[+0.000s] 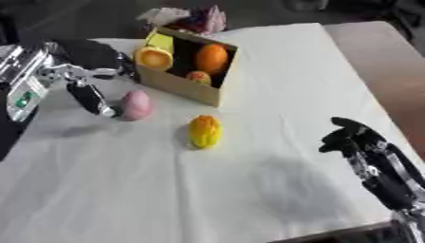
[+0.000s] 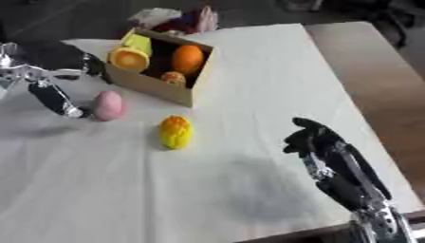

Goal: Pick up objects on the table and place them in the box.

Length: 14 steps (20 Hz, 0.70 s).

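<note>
Looking down via left eye view: desk under white cloth (image 1: 274, 85), open tan cardboard box (image 1: 179, 85) standing near far-left part, opening facing viewer. Inside box: round orange fruit (image 1: 212, 58) at back, small yellow-red fruit (image 1: 198, 77) lower front, yellow cup-shaped item w/ orange rim (image 1: 154, 57) at box's left edge, partly sticking out. On cloth just in front-left of box: pink egg-shaped object (image 1: 136, 105), upright. Nearer middle, apart from box: yellow-orange bumpy corn-like object (image 1: 204, 131), lying on cloth. Left hand (image 1: 87, 95), black w/ silver joints, coming in from left edge; fingers (image 1: 93, 100) pointing mostly right, tip just beside pink object's left side, touching or nearly so — cannot tell which. Fingers look mostly straight, not wrapped round anything. Right hand (image 1: 357, 137) low at right, above cloth, well apart from all objects; fingers mostly open, holding nothing. Pile of pink/white soft stuff (image 1: 195, 19) behind box at desk's far edge.

Right eye view: same layout, shifted left. Left hand (image 2: 54, 99) partly cut at left edge, fingers pointing mostly right beside pink object. Right hand (image 2: 311, 137) shown more fully w/ forearm; dark fingers mostly open, nothing in them, shadow on cloth to its left. Bare brown desk surface (image 2: 390, 85) showing right of cloth.
</note>
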Motion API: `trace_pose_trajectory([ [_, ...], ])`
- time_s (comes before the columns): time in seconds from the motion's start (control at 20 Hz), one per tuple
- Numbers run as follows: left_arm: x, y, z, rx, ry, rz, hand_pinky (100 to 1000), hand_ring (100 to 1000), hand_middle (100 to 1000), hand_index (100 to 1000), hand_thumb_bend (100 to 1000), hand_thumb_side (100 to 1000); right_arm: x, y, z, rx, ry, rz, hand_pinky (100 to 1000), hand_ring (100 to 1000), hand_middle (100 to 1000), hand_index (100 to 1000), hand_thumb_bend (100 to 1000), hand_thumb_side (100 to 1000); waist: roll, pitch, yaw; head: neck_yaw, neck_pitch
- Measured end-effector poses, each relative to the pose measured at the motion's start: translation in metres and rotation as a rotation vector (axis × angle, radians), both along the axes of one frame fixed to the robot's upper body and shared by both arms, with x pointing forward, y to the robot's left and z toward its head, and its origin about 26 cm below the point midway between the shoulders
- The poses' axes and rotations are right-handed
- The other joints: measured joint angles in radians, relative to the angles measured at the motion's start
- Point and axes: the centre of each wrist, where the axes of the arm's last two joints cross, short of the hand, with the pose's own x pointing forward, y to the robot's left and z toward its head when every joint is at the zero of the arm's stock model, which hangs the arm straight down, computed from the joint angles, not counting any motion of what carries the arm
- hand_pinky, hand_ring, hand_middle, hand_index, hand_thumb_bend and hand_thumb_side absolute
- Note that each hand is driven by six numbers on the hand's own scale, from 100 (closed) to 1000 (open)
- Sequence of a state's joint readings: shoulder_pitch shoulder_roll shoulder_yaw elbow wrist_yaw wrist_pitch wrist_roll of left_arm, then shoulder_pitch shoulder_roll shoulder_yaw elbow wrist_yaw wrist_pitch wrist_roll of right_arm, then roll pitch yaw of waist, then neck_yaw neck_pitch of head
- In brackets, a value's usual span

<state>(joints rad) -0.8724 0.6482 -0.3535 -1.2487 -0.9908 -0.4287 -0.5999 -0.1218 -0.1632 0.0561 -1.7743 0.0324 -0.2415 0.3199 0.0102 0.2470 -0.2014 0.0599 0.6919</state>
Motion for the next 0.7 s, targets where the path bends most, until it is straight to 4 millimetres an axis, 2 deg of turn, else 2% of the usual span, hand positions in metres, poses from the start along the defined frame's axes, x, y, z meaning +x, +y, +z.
trace_pose_trajectory([
  [0.2,0.008,0.0,-0.016,0.004,-0.021,0.015,779,766,773,876,378,357,0.0,0.0,0.0,0.0,0.001,0.0,704,623,621,882,100,590,0.0,0.001,-0.003,0.001,0.0],
  [0.35,0.013,0.0,-0.028,0.005,-0.036,0.026,737,718,724,835,328,332,0.0,0.0,0.0,0.0,0.001,0.001,704,623,621,882,100,591,-0.001,0.002,-0.007,0.001,0.0],
  [0.4,0.014,-0.001,-0.032,0.002,-0.046,0.025,709,670,667,798,305,319,0.0,0.0,0.0,0.0,0.001,0.001,704,623,621,882,100,591,-0.001,0.002,-0.008,0.001,0.0],
  [0.5,0.016,-0.002,-0.037,-0.012,-0.08,0.01,617,522,505,657,238,285,0.0,0.0,0.0,0.0,0.001,0.001,704,623,621,882,100,591,-0.001,0.003,-0.01,0.001,0.0],
  [0.6,0.016,-0.002,-0.039,-0.036,-0.121,-0.016,548,433,400,547,193,263,0.0,0.0,0.0,0.0,0.001,0.001,704,623,621,882,100,592,-0.001,0.003,-0.011,0.001,0.0],
  [0.7,0.016,-0.002,-0.039,-0.066,-0.157,-0.045,518,375,330,480,169,251,0.0,0.0,0.0,0.0,0.001,0.001,704,623,621,882,100,593,0.0,0.003,-0.01,0.001,0.0],
])
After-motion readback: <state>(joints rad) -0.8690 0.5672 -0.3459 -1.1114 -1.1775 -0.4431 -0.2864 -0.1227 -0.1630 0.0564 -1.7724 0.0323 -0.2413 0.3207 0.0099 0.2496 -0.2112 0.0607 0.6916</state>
